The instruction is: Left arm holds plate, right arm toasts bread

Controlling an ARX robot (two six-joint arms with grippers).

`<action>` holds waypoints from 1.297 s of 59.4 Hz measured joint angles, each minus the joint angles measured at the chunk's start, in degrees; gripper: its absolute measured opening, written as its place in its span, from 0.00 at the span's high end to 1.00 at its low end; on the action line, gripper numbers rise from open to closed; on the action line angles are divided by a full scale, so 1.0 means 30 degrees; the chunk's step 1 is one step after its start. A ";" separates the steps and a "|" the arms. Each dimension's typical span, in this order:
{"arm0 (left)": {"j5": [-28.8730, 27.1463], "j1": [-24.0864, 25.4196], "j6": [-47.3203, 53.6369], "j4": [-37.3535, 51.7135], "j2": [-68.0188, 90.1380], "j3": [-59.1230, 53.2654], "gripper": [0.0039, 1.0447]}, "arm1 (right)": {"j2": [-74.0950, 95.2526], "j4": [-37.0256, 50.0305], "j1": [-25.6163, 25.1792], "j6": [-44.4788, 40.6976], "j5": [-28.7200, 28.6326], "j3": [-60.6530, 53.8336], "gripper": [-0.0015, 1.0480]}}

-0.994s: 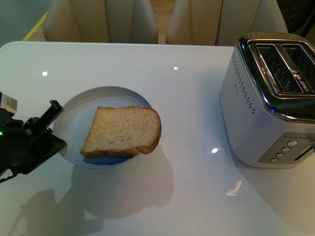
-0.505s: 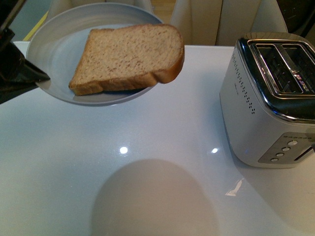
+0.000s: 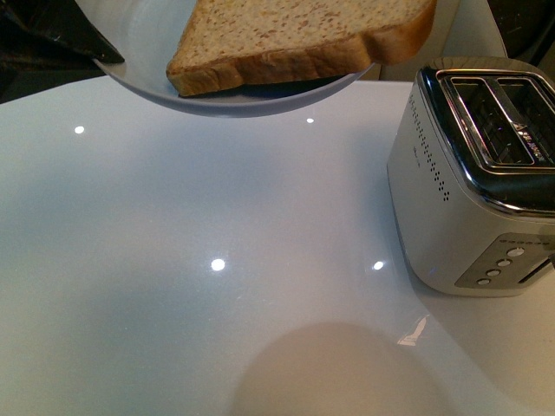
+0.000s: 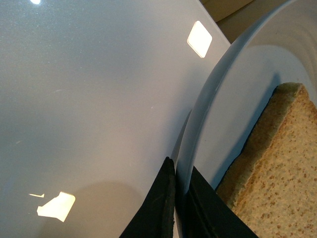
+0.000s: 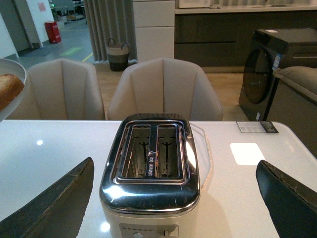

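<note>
The pale plate (image 3: 147, 52) hangs high above the white table at the top left of the front view, carrying the brown bread (image 3: 295, 35) slice, whose crust end overhangs the rim toward the toaster. My left gripper (image 4: 179, 186) is shut on the plate's rim (image 4: 208, 114), one black finger above and one below it; the bread (image 4: 277, 163) lies just beside the fingers. In the front view only a dark part of the left gripper (image 3: 65, 30) shows. My right gripper (image 5: 176, 198) stands wide open, held above and before the toaster (image 5: 151, 168), its fingers either side of the toaster and touching nothing.
The silver two-slot toaster (image 3: 477, 173) stands at the table's right side, both slots empty. Beige chairs (image 5: 163, 89) line the far table edge. The plate's edge with bread (image 5: 7, 91) shows at the side of the right wrist view.
The left arm has lifted the plate with the bread from the table up and to the right, toward the toaster. The plate's shadow has slid toward the near edge.
</note>
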 joint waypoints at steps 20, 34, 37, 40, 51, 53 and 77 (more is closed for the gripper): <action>-0.0364 -0.1042 -0.0321 -0.0466 -0.0182 0.0714 0.97 | 0.0000 0.0000 0.0000 0.0000 0.0000 0.0000 0.09; -0.0503 -0.1115 -0.0328 -0.0466 -0.0182 0.0809 0.97 | 0.0000 0.0000 0.0000 0.0000 0.0000 0.0000 0.09; -0.0503 -0.1144 -0.0328 -0.0466 -0.0182 0.0809 0.97 | 0.0000 0.0000 0.0000 0.0000 0.0000 0.0000 0.09; -0.0503 -0.1166 -0.0328 -0.0466 -0.0182 0.0809 0.97 | 0.0000 0.0000 0.0000 0.0000 0.0000 0.0000 0.09; -0.0503 -0.1166 -0.0328 -0.0466 -0.0175 0.0809 0.97 | 0.0007 -0.0007 0.0000 0.0007 -0.0007 0.0000 0.09; -0.0503 -0.1166 -0.0321 -0.0466 -0.0175 0.0809 0.97 | 0.0780 -0.1727 -0.0124 0.0780 -0.0984 0.0612 0.09; -0.0546 -0.1217 -0.0321 -0.0488 -0.0211 0.0874 0.97 | 1.4892 -0.2353 -0.0510 0.8327 -0.6819 0.8342 0.09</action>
